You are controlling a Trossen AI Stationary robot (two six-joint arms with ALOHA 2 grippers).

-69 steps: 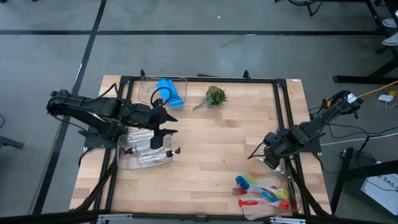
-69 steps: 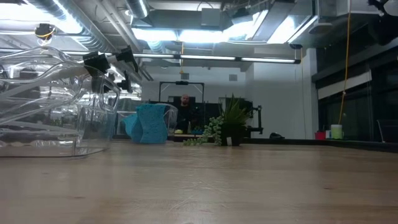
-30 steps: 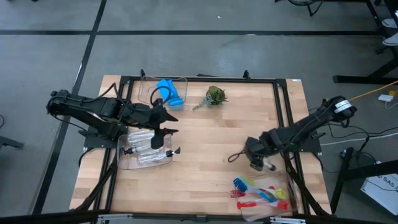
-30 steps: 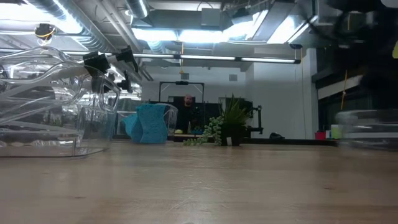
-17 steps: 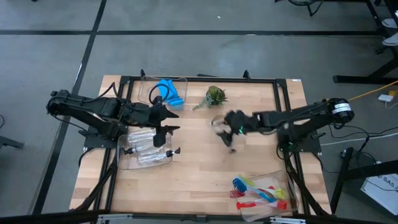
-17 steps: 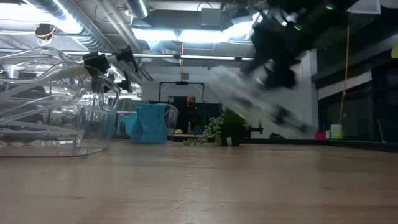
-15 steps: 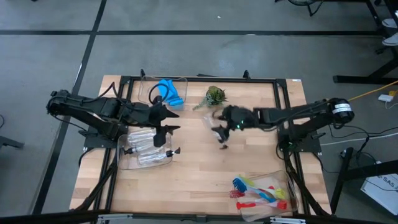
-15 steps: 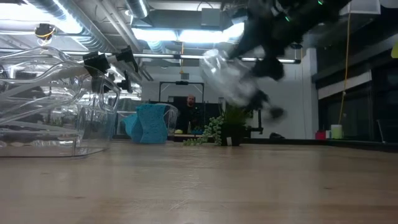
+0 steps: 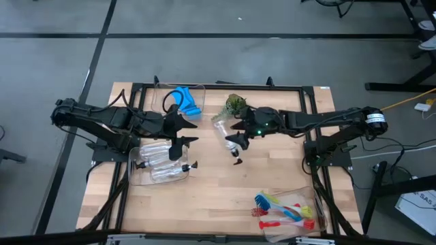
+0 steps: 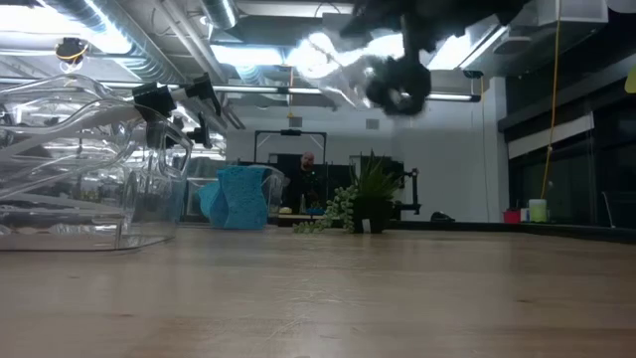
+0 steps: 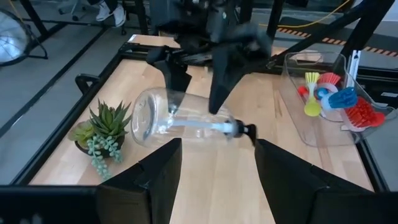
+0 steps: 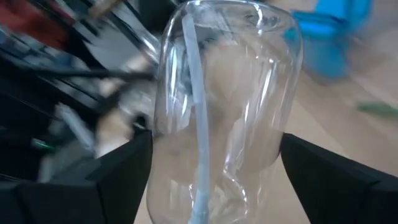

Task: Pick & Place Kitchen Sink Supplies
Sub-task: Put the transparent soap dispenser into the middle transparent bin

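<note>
The wooden table [image 9: 225, 184] sat in a big lit workshop, and a person showed far off behind it in the low view. At the table's left, a clear bin [image 9: 158, 163] already held a few pump bottles [image 9: 155, 151] lying flat, so that sort looked well along. At the back stood another bin with the blue sponge [image 9: 185, 101], and at the front right the brushes [image 9: 286, 207], red, blue and yellow-green, lay heaped in a third bin. The right gripper [image 9: 235, 133] was out over mid-table beside the small plant [image 9: 236, 104], clamped on a clear pump bottle [image 11: 180, 121] carried tilted in the air, well above the wood. The left gripper [image 9: 178, 133] hung over the bottle bin, its fingers spread and empty. By my read, one bottle was left to land.
</note>
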